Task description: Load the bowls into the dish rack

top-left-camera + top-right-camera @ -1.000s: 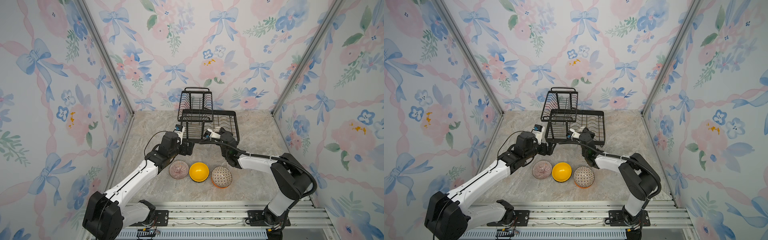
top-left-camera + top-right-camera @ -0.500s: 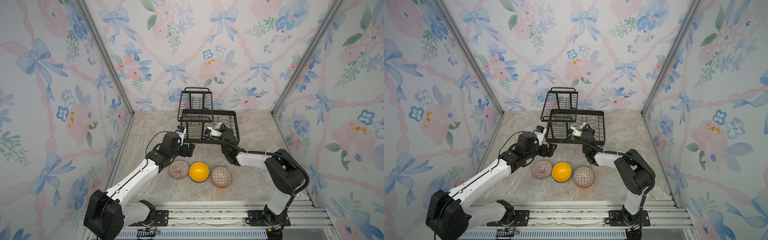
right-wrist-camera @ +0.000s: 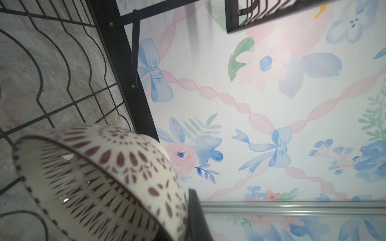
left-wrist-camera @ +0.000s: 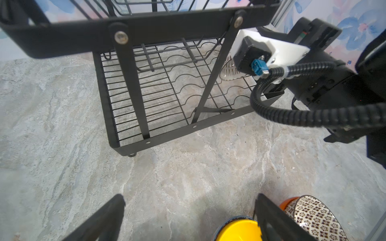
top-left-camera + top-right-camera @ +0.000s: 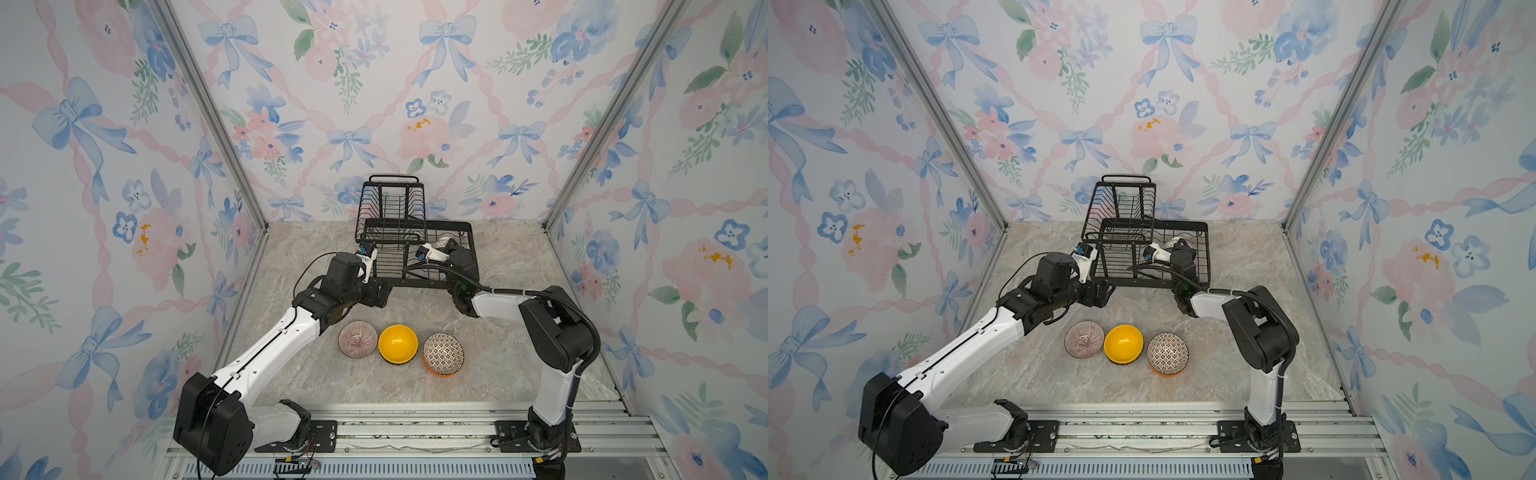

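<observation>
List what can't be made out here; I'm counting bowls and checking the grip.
- Blue-rimmed bowl beneath the yellow bowl: top views show only a dark sliver, and the left wrist view's bottom edge cuts it off.
- Orange bowl: mostly covered in every view by the floral-patterned bowl nested in it.
- Right gripper: its own wrist hides it in both top views; the right wrist view shows one finger beside the petal-patterned bowl.

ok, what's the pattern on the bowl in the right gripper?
White bowl with dark reddish-brown petal and dart marks; right wrist view shows it best.
</observation>
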`<control>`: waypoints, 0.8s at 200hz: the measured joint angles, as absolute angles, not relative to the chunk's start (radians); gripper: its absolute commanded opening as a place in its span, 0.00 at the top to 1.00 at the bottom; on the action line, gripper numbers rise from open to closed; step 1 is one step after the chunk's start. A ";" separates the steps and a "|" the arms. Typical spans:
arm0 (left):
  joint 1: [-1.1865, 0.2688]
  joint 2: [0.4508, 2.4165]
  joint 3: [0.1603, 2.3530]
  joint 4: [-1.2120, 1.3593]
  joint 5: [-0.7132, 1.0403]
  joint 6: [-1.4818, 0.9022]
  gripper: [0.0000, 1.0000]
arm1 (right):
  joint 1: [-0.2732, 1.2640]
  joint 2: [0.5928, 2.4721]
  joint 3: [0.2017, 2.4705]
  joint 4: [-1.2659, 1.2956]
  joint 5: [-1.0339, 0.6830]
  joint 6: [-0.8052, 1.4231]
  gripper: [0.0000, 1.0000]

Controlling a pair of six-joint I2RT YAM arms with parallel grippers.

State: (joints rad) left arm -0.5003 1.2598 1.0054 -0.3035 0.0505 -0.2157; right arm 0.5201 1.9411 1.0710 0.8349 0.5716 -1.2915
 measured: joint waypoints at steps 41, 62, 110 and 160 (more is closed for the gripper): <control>-0.500 1.273 1.020 -0.329 0.051 -0.209 0.02 | 0.513 2.012 1.138 0.839 0.540 -1.292 1.00; -0.500 1.274 1.029 -0.345 0.051 -0.209 0.02 | 0.508 2.038 1.168 0.847 0.524 -1.292 1.00; -0.500 1.274 1.044 -0.364 0.051 -0.209 0.02 | 0.491 2.115 1.244 0.876 0.496 -1.306 1.00; -0.500 1.282 1.044 -0.366 0.051 -0.209 0.02 | 0.471 2.165 1.277 0.884 0.467 -1.329 1.00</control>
